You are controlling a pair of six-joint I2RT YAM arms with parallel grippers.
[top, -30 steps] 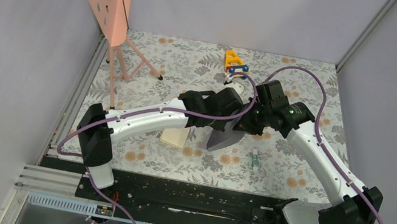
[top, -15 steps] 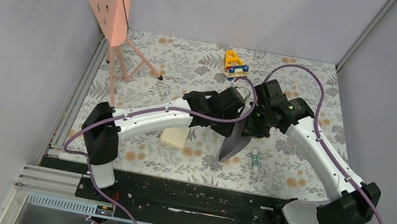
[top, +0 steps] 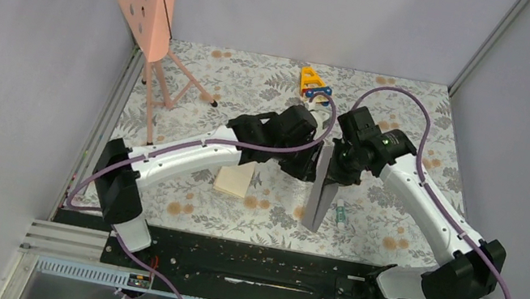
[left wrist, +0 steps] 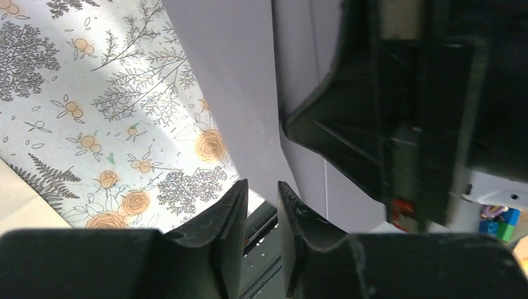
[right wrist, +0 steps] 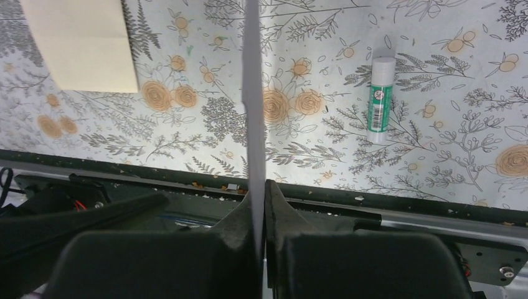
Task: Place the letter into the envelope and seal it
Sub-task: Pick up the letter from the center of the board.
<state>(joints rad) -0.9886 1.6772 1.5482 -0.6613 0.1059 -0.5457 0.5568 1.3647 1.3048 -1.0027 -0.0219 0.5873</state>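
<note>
Since a second ago the envelope (top: 321,200) has swung upright; it hangs edge-on, long axis toward the arm bases, pinched tight in the right end effector (right wrist: 258,208). Left of it lies the letter (top: 233,182), nearer the left end effector (left wrist: 260,215), whose slightly parted, empty jaws only its wrist view shows.

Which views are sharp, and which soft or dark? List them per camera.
Top external: evenly lit, sharp. Left wrist: envelope and left gripper soft up close, tablecloth sharper. Right wrist: tablecloth and glue stick crisp, right gripper dark.
</note>
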